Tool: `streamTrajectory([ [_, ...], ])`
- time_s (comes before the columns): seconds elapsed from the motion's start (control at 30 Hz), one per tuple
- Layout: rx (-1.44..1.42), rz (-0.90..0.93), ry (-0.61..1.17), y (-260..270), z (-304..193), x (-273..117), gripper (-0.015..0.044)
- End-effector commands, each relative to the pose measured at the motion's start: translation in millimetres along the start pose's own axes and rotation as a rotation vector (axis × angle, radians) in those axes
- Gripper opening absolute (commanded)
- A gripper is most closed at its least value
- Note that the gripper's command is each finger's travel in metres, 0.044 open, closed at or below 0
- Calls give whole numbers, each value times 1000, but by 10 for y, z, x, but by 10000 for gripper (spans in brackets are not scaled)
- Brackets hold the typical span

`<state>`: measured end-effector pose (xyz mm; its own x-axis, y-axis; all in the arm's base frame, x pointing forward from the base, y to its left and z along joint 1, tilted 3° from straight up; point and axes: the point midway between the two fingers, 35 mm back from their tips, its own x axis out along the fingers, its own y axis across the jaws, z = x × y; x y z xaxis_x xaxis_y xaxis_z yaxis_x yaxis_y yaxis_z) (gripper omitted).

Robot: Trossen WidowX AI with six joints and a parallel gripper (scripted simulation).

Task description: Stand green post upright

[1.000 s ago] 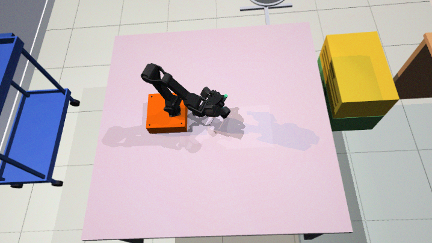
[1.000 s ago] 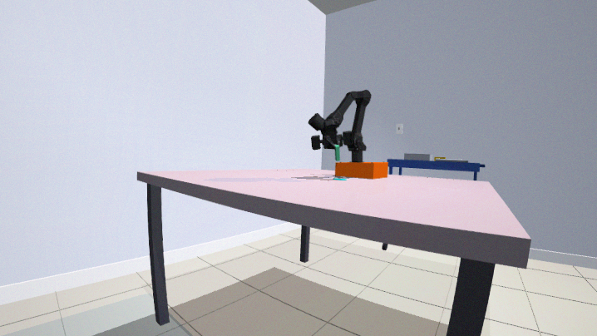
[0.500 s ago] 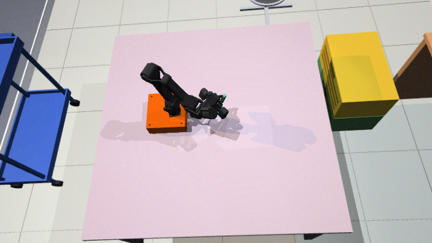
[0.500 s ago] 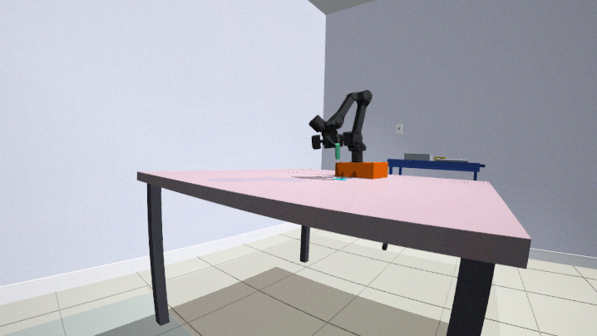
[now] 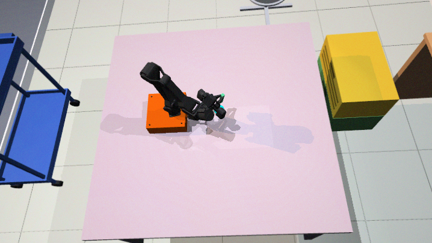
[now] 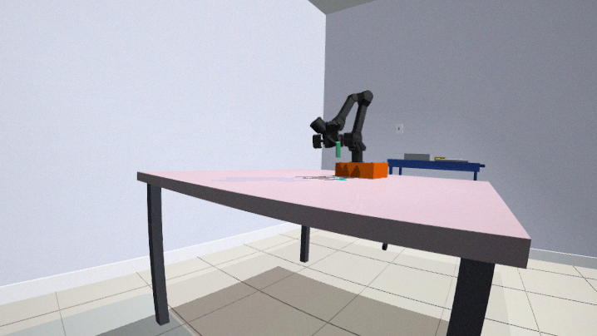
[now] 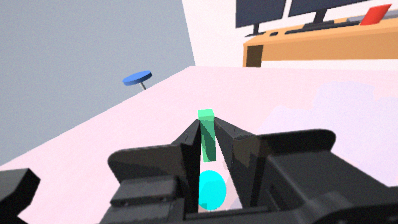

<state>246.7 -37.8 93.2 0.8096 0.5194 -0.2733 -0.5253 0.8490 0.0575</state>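
Note:
The green post [image 5: 222, 95] [image 6: 337, 149] [image 7: 207, 135] hangs close to upright, well above the table top. My gripper [image 5: 221, 97] [image 6: 337, 143] [image 7: 206, 121] is shut on the post near its upper end. The cyan circle [image 5: 222, 107] [image 6: 340, 179] [image 7: 212, 190] lies flat on the table, partly hidden by the arm in the top view. In the wrist view it shows between the fingers, below the lower end of the post. In the exterior view there is a clear gap between the post's lower end and the circle.
The arm stands on an orange base block [image 5: 166, 117] [image 6: 361, 170] on the pink table [image 5: 211, 187] [image 6: 417, 200] [image 7: 125, 150]. A yellow and green cabinet [image 5: 356, 75] stands beyond the table's right edge, and a blue cart [image 5: 39, 127] beyond its left edge in the top view.

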Motion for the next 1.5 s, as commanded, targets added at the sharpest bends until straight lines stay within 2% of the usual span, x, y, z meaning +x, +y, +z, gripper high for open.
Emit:
streamTrajectory([
  [0.0, -13, 3, -29, 40, -13, -34, 23],
  [0.9, -113, 10, -174, 210, 8, -211, 23],
  [1.47, -116, 10, -177, 215, 8, -215, 23],
])
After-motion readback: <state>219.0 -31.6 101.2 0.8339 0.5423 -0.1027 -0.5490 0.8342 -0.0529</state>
